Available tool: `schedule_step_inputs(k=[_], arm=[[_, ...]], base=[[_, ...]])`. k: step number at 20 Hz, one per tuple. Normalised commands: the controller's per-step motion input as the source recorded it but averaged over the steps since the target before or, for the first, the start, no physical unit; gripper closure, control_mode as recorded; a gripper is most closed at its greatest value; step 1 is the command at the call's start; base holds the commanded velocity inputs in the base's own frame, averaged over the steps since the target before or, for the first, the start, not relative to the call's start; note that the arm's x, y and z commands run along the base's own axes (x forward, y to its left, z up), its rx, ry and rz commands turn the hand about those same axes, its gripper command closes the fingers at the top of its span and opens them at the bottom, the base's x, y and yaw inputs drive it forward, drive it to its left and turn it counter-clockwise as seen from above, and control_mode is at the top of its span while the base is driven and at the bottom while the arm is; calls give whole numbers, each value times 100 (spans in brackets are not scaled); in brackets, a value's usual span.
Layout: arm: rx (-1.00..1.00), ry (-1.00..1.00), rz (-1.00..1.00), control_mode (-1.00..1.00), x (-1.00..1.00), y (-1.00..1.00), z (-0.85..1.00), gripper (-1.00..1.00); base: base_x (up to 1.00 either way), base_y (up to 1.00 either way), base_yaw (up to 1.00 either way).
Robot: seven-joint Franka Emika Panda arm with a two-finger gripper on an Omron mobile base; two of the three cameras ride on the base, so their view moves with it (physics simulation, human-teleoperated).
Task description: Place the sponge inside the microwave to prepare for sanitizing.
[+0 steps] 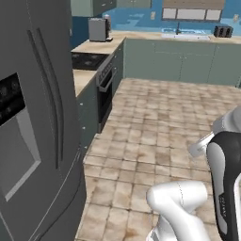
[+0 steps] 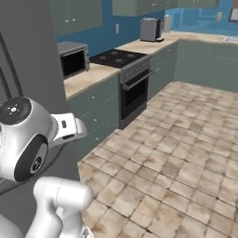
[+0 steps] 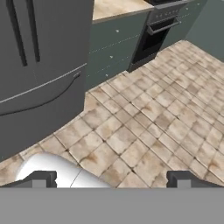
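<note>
Down low, the gripper (image 3: 112,179) is hanging spread wide and empty over the tiled floor (image 3: 144,127), fingertips (image 3: 37,178) cropped. Far off, the microwave (image 2: 73,59) is sitting on the counter (image 2: 88,76), its front half-hidden behind the fridge (image 2: 32,56).

No readable text anywhere. Faint markings on the arm's dark link (image 1: 225,188) are too blurred to read. Fridge dispenser panel (image 1: 10,98) shows no legible characters either.

Tall grey fridge (image 1: 33,117) at the near end of the counter (image 2: 88,76). Beyond the fridge, a black-doored oven (image 2: 134,90) under a dark cooktop (image 2: 116,57); farther still, a toaster (image 1: 98,29). Tiled floor (image 3: 148,122) beside the fridge.
</note>
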Motion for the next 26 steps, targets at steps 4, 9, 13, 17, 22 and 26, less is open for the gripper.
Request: schedule_step_inputs(k=[4,9,13,17,22,26], arm=[[0,0,0,100,0,0,0,-100],[0,0,0,100,0,0,0,-100],[0,0,0,100,0,0,0,-100],[0,0,0,100,0,0,0,-100],[0,0,0,100,0,0,0,-100],[0,0,0,100,0,0,0,-100]], base=[[94,0,0],[94,-2,0],[94,-3,0],[94,0,14],[87,0,35],[73,-4,48]])
